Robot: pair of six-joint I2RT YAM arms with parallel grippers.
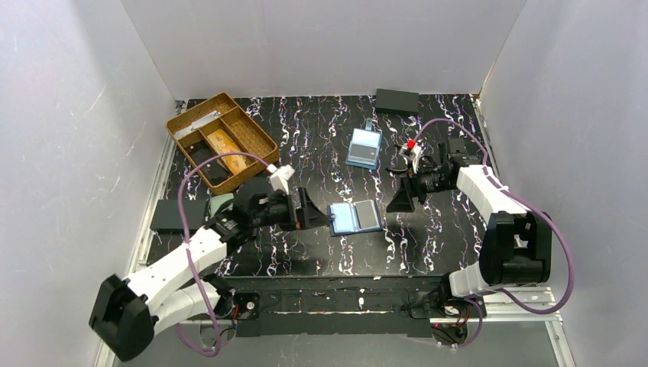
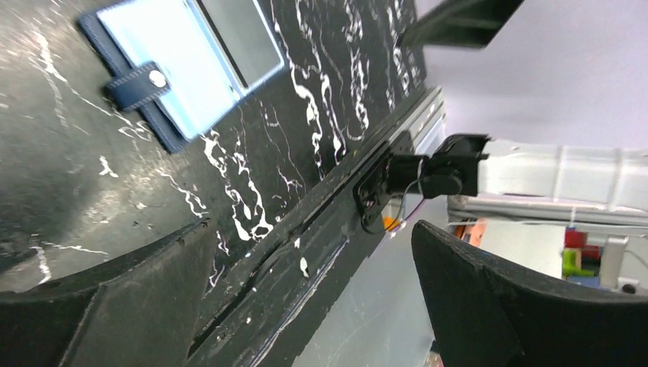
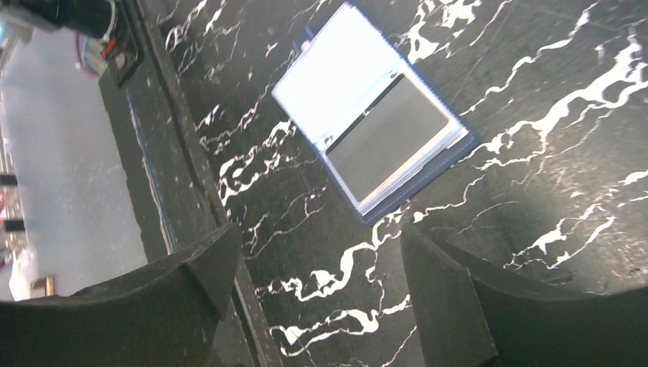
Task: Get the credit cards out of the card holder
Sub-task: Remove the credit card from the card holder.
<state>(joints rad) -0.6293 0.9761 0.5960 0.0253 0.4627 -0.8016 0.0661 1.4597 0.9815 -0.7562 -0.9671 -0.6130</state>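
Note:
The navy card holder (image 1: 355, 217) lies open and flat on the black marbled mat, light blue slots on its left half and a grey panel on its right. It shows in the left wrist view (image 2: 183, 61) with its snap tab (image 2: 137, 84), and in the right wrist view (image 3: 374, 115). No card sticks out of it. A yellow-orange card (image 1: 227, 147) and a pale card (image 1: 195, 122) lie in the wooden tray (image 1: 260, 130). My left gripper (image 1: 319, 212) (image 2: 313, 260) is open and empty just left of the holder. My right gripper (image 1: 399, 205) (image 3: 317, 245) is open and empty just right of it.
A light blue clear case (image 1: 364, 147) lies behind the holder. Flat black rectangles lie at the back right (image 1: 397, 100) and at the left edge (image 1: 179, 214). A sage-green pouch (image 1: 221, 203) peeks out beside my left arm. White walls close three sides.

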